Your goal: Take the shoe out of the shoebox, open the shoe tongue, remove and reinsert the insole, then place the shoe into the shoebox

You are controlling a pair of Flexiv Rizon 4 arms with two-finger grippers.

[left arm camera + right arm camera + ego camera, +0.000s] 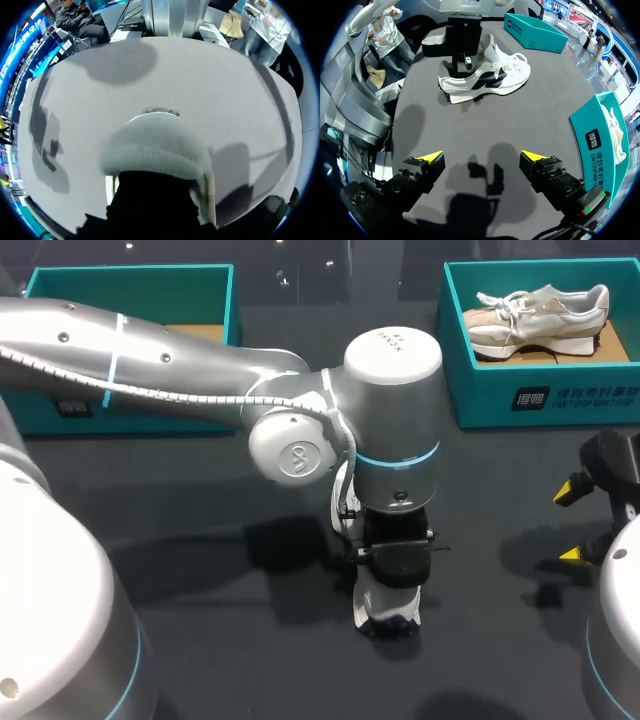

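The shoe (487,75) stands upright on its sole near the middle of the worktop (530,120), out of both boxes. The left gripper (459,62) comes straight down into its opening. In the left wrist view the padded tongue fills the space just ahead of it, but we cannot tell whether it is clamped on the insole or only resting there. The right gripper (482,157) hangs above bare worktop well short of the shoe, its jaws wide apart and holding nothing.

We judge that the shoe is out and the tongue open, and that we are at the insole step. To do it well, we would keep the shoe steady and let the left gripper work inside the opening. A pull to the side could tip the shoe over.

There is open worktop all round the shoe and between it and the right gripper. The right box (540,390), holding a second shoe (540,315), sits close beside the right gripper, so its wall is the edge to mind on that side. The left box (130,280) lies beyond the left arm, well away.
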